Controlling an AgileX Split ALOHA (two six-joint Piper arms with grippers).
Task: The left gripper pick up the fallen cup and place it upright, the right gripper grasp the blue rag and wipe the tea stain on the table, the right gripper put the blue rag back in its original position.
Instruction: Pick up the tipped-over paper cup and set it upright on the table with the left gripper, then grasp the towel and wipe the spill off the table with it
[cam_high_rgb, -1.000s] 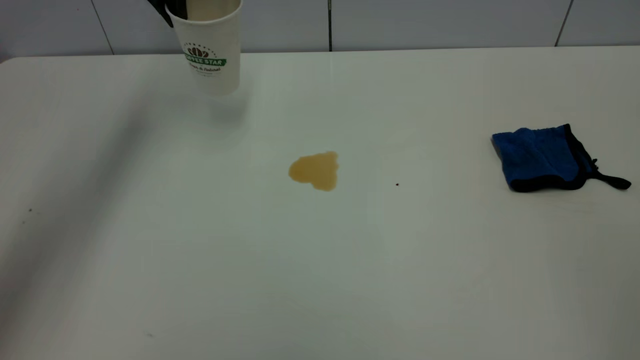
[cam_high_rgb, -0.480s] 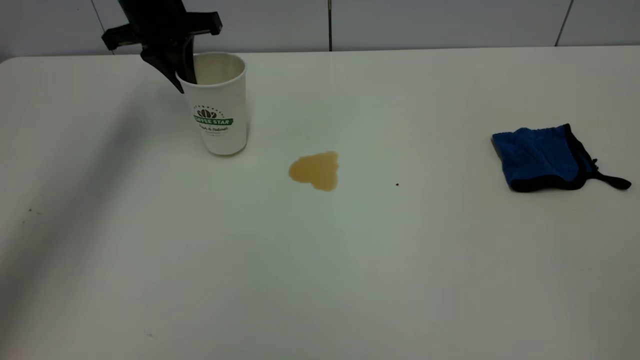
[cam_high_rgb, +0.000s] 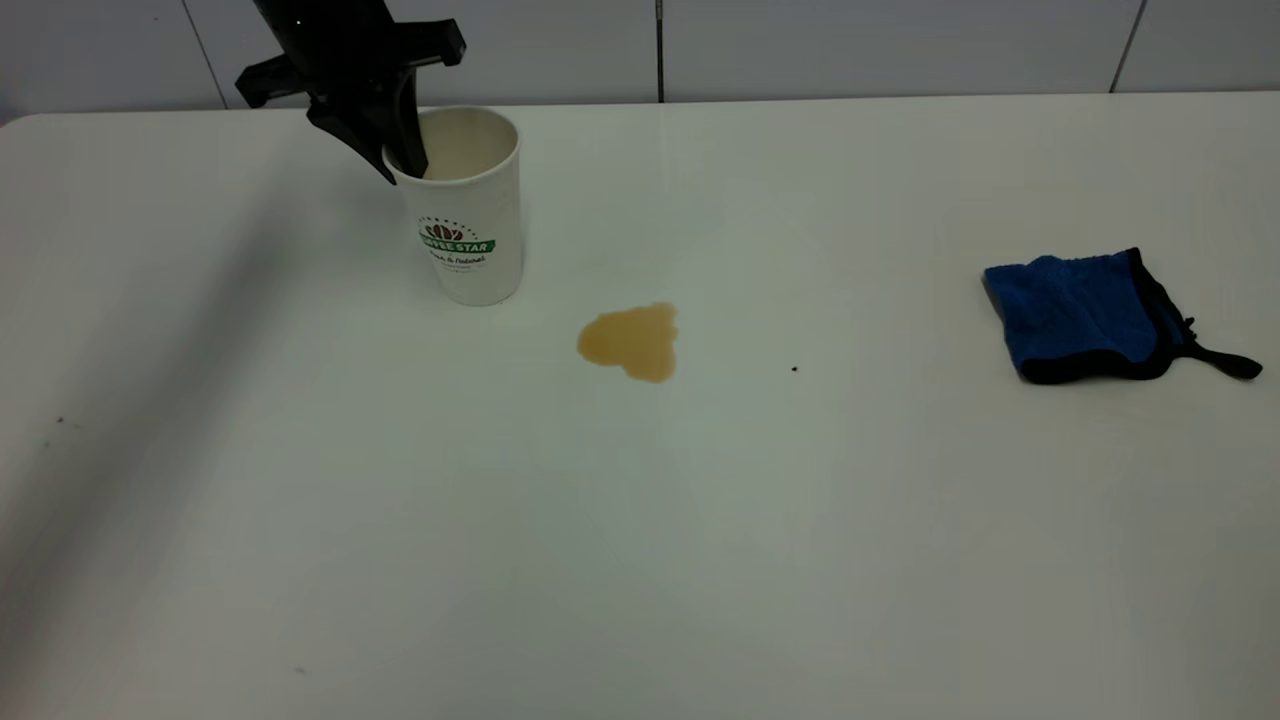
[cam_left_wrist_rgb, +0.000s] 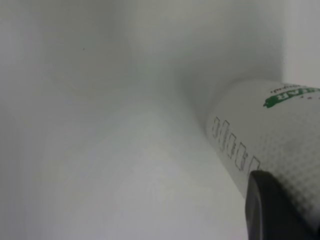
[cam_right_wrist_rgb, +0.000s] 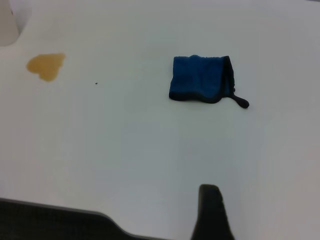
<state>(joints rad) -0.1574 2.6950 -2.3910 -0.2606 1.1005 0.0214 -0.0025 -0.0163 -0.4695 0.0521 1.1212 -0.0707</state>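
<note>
The white paper cup (cam_high_rgb: 470, 230) with its green "COFFEE STAR" band stands upright on the table (cam_high_rgb: 640, 560), left of the tea stain (cam_high_rgb: 632, 341). My left gripper (cam_high_rgb: 402, 165) comes down from above and is opening at the cup's left rim, one finger inside and one outside. The left wrist view shows the cup's textured wall (cam_left_wrist_rgb: 270, 135) with a black fingertip (cam_left_wrist_rgb: 272, 210) against it. The blue rag (cam_high_rgb: 1085, 315) lies folded at the right. In the right wrist view, my right gripper (cam_right_wrist_rgb: 212, 212) hovers well back from the rag (cam_right_wrist_rgb: 201, 85) and the stain (cam_right_wrist_rgb: 46, 65).
A tiny dark speck (cam_high_rgb: 794, 368) lies on the table between the stain and the rag. The rag's black loop (cam_high_rgb: 1230, 362) trails toward the table's right edge. A grey panelled wall (cam_high_rgb: 800, 45) runs behind the table's far edge.
The cup came down from the top of the view onto the table, held by my left gripper, then shifted a little to the right. The rag and the stain have not moved.
</note>
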